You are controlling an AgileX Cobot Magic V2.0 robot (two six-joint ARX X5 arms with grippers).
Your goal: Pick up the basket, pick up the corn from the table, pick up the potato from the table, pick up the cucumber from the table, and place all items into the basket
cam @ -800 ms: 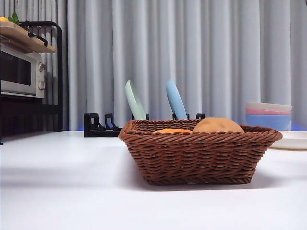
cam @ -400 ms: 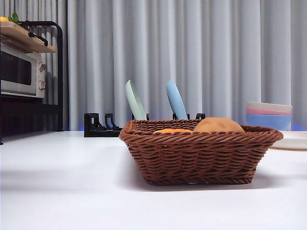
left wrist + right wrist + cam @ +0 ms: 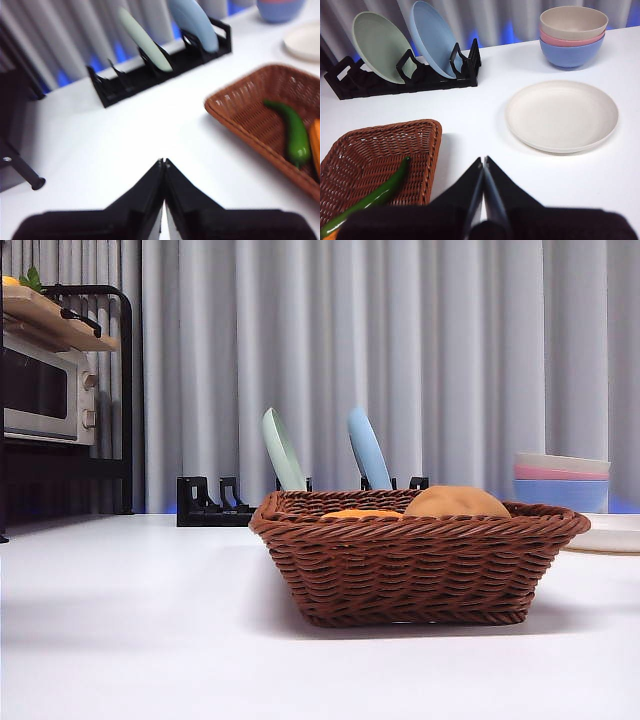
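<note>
On the white counter [image 3: 130,640], the basket [image 3: 415,565] is seen at centre right of the front view, resting flat. Inside it, the potato [image 3: 455,503] rises above the braided rim, and a sliver of the corn [image 3: 360,512] is seen at its 9 o'clock, just over the rim. The cucumber [image 3: 291,132] is shown by the left wrist view lying on the basket floor, with the corn's orange edge just beside it. The left tool [image 3: 163,167] is held above bare counter, apart from the basket, its jaws pressed together. The right tool [image 3: 483,165] is likewise pressed together, held over the counter beside the basket's corner, near a cream plate [image 3: 562,115]. Stacked bowls [image 3: 573,35] and a black rack [image 3: 405,75] with a green and a blue plate are placed beyond.
</note>
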